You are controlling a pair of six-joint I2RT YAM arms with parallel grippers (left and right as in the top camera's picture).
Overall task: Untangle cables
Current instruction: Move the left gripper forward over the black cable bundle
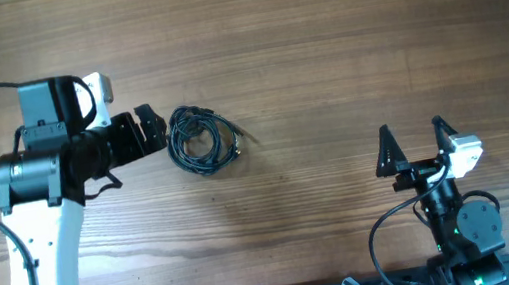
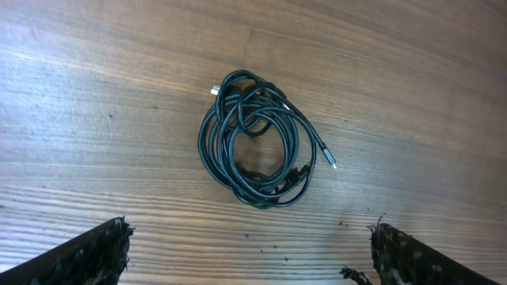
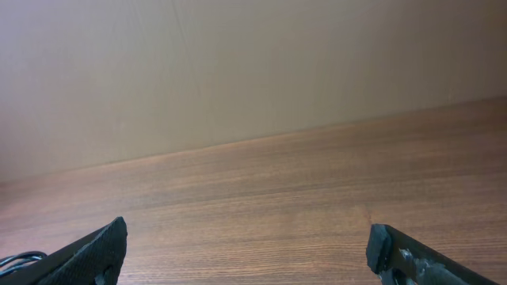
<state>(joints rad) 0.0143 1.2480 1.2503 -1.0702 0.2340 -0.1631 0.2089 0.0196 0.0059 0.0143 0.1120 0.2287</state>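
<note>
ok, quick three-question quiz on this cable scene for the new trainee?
1. True or false: the left gripper is holding the cables.
2. Which is nearer the cables? A) left gripper B) right gripper
3. Fill in: the right gripper's jaws stand ___.

Key: 1 false, its jaws are open and apart from the cables; 2 A; 3 open.

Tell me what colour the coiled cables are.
The cables are black; the left wrist view shows them best.
</note>
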